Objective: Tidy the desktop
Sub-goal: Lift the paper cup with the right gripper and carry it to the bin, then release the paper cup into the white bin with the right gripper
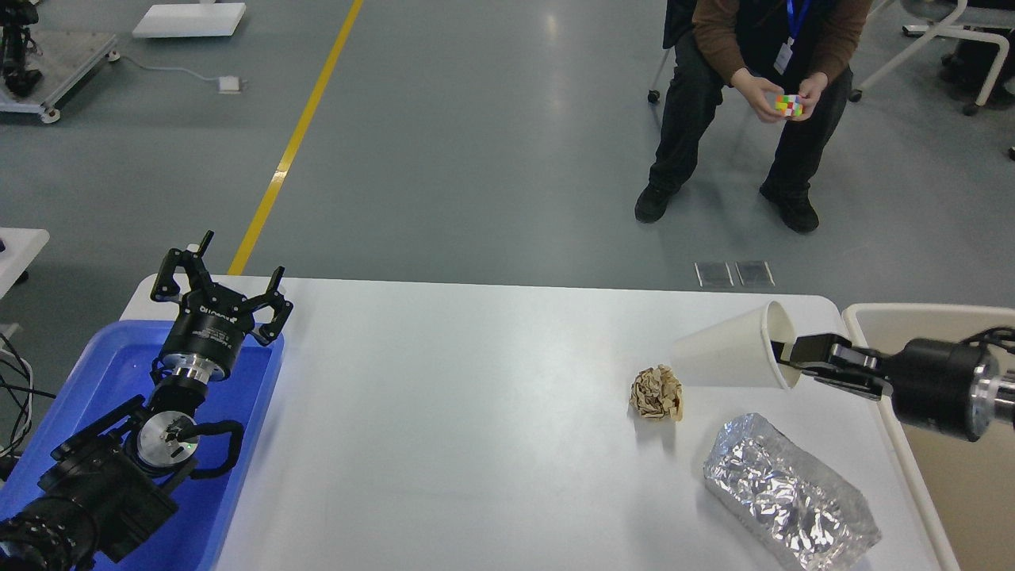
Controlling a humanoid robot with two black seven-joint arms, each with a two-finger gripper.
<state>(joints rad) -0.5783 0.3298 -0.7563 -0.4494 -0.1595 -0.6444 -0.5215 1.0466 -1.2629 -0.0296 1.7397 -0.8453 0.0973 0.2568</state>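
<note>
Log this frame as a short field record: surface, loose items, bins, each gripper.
surface: white desktop
loose items: crumpled paper ball; silver foil bag
cup: white paper cup, on its side, rim pinched by right gripper
left gripper: open, empty, above blue tray
right bin: beige tub
</note>
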